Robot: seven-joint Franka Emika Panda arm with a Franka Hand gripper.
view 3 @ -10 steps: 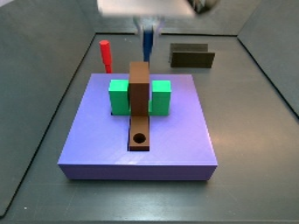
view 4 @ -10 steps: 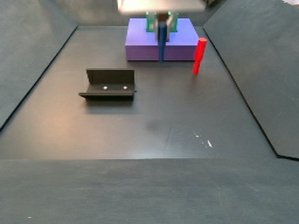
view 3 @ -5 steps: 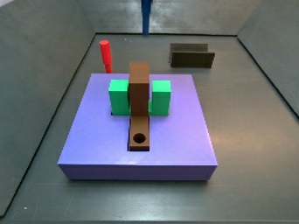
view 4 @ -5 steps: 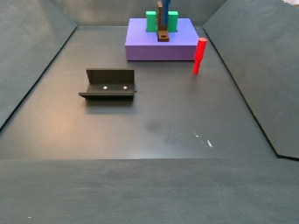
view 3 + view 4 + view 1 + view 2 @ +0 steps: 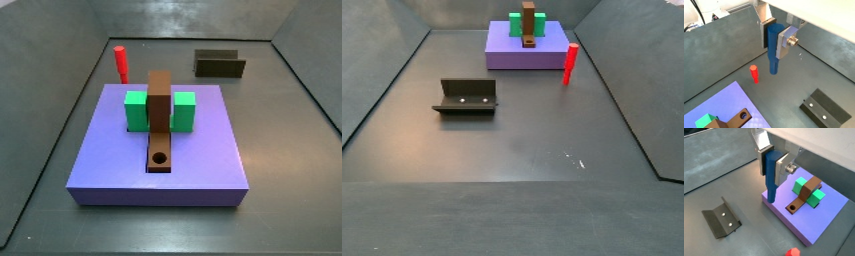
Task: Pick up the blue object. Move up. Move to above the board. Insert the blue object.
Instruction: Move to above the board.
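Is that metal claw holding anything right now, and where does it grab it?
Yes. The claw grips the thin blue cylindrical peg near its upper end in both wrist views; the rest hangs free below the fingers.

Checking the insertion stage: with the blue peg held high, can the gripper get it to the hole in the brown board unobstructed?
Probably yes. The gripper is shut on the blue peg, high above the floor. The board's hole faces up, uncovered; the red peg stands off to the side.
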